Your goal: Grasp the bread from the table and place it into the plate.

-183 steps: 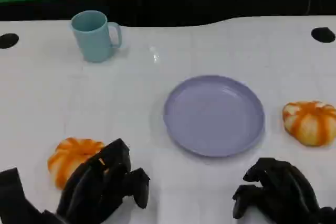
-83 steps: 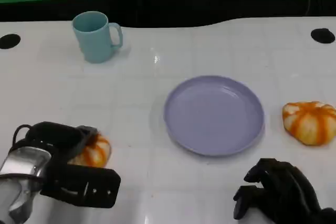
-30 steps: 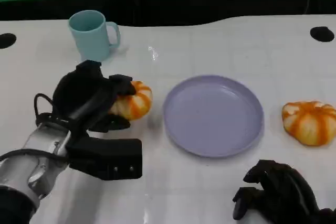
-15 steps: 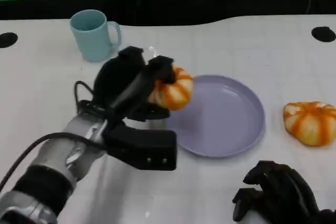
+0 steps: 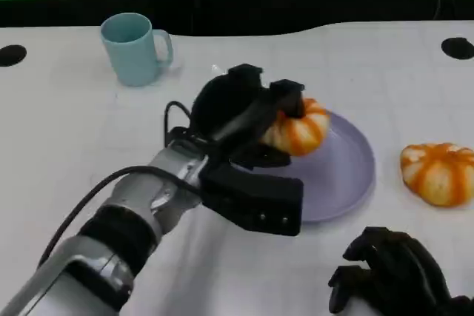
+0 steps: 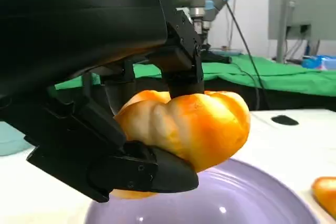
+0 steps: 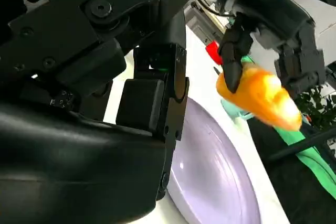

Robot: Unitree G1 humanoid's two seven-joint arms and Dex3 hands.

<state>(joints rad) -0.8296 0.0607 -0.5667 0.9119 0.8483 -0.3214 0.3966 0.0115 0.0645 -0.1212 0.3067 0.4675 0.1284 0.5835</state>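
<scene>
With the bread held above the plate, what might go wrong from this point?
The left hand grips the bread above the purple plate, so an early release may let it roll off the rim. The fingers cup it from below and may drag it on opening.

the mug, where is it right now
In the head view the blue mug stands upright at the far left of the table, behind the left hand and away from the plate.

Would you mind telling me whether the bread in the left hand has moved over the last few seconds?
Yes. The bread, gripped by the left hand, travelled from the near-left table area toward the plate and is now above it.
</scene>
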